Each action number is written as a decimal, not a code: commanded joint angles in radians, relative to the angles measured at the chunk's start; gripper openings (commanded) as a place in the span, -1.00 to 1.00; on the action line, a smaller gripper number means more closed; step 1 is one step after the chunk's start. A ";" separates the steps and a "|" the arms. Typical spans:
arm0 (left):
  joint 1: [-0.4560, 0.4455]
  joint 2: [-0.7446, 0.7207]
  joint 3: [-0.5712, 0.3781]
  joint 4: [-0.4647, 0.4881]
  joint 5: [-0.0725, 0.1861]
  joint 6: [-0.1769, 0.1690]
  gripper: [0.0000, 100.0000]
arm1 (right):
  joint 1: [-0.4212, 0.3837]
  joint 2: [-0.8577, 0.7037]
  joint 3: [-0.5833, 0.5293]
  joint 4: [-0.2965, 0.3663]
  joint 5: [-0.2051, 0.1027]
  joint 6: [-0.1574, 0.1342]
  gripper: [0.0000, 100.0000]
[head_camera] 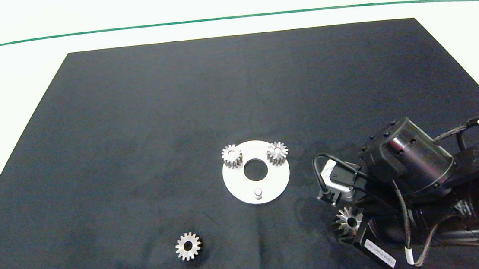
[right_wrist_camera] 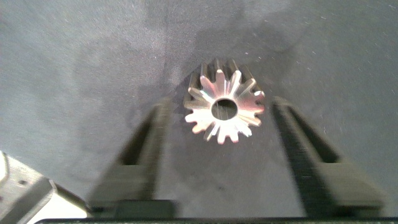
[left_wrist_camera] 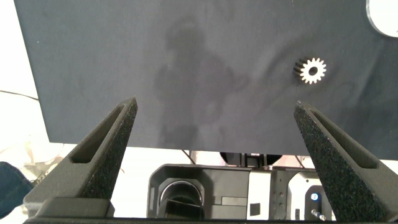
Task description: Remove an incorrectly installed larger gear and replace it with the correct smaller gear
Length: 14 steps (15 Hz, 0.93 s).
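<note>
One larger gear (right_wrist_camera: 224, 110) between open right gripper (right_wrist_camera: 225, 134).

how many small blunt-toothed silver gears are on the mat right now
3. Two small silver gears sit on the round white plate, one at its far left, one at its far right. A third lies loose on the black mat, near left.

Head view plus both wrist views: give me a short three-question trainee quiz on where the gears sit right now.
1. How many small gears sit on the round plate?
2. True or false: the plate's third peg is bare.
3. The larger gear lies: A) on the plate B) on the mat between the open fingers of the right gripper C) in the left gripper.

Key: 1. Two; a third, the smaller gear, lies loose on the mat. 2. True. 3. B.
</note>
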 commanded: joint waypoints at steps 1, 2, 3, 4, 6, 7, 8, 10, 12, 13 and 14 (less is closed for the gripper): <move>0.000 0.016 0.001 0.007 0.000 -0.002 1.00 | 0.018 -0.029 0.000 0.004 -0.003 0.033 1.00; 0.000 0.027 0.006 0.005 0.000 -0.002 1.00 | 0.016 -0.067 -0.002 0.002 -0.007 0.071 1.00; 0.000 0.042 0.012 0.004 -0.004 -0.003 1.00 | 0.006 -0.121 -0.006 0.004 -0.010 0.096 1.00; -0.011 0.073 0.023 0.001 -0.006 -0.005 1.00 | -0.036 -0.170 -0.015 0.004 -0.013 0.107 1.00; -0.060 0.148 0.074 -0.033 -0.003 -0.016 1.00 | -0.175 -0.207 -0.051 0.007 -0.013 0.110 1.00; -0.108 0.165 0.115 -0.068 -0.003 -0.020 1.00 | -0.248 -0.198 -0.069 0.007 -0.013 0.107 1.00; -0.177 0.180 0.147 -0.110 -0.001 -0.063 1.00 | -0.301 -0.193 -0.101 0.013 -0.013 0.107 1.00; -0.356 0.243 0.216 -0.225 0.063 -0.227 1.00 | -0.389 -0.179 -0.150 0.057 -0.013 0.113 1.00; -0.490 0.311 0.321 -0.355 0.235 -0.327 1.00 | -0.468 -0.156 -0.195 0.070 -0.012 0.114 1.00; -0.527 0.328 0.345 -0.412 0.243 -0.365 1.00 | -0.491 -0.156 -0.209 0.073 -0.012 0.116 1.00; -0.559 0.343 0.357 -0.450 0.243 -0.391 1.00 | -0.516 -0.158 -0.227 0.083 -0.012 0.116 1.00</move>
